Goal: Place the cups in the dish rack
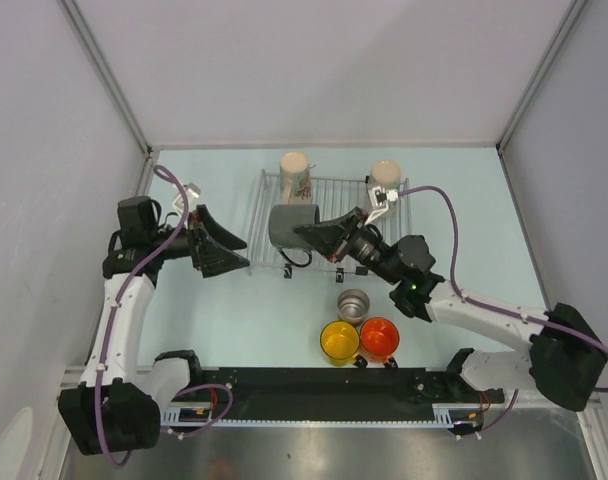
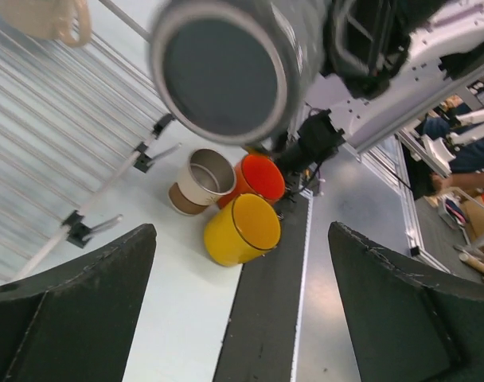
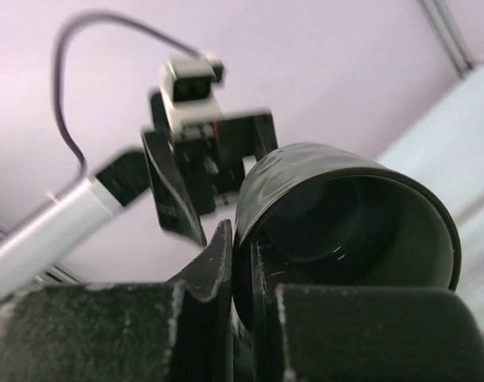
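left pincer [image 2: 242, 229]: fingers spread wide, nothing between | dark cup [image 2: 222, 72]: aloft at top, base toward camera, against right arm [image 2: 433, 72] | yellow cup [image 2: 238, 237], orange cup [image 2: 262, 177], steel cup [image 2: 204, 179]: clustered upright on surface [image 2: 170, 310] | dish rack [image 2: 59, 135]: left, cream cup [image 2: 43, 16] on it

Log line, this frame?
right gripper: shut on dark cup over dish rack; left gripper: open; racked: two cream cups; table: steel, yellow, orange cups
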